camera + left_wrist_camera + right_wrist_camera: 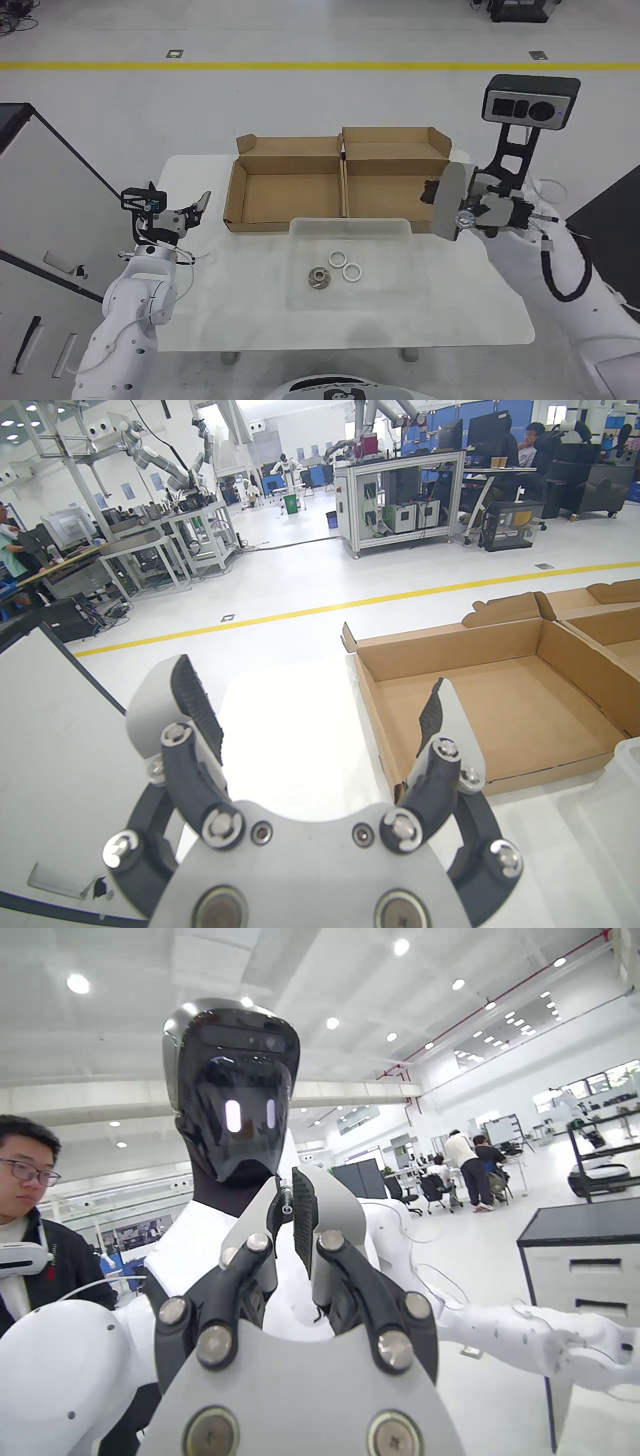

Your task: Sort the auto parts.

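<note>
A clear plastic tray at the table's middle holds a metal hub and two white rings. Behind it stand two open cardboard boxes, the left box and the right box. My left gripper hangs open and empty over the table's left edge, short of the left box. My right gripper is raised at the table's right side, turned up toward the robot's head. It is shut on a small metal part.
The white table has bare room at its front and right. A corner of the clear tray lies beside the left box. A grey cabinet stands to the right of the table, and a cabinet stands at its left.
</note>
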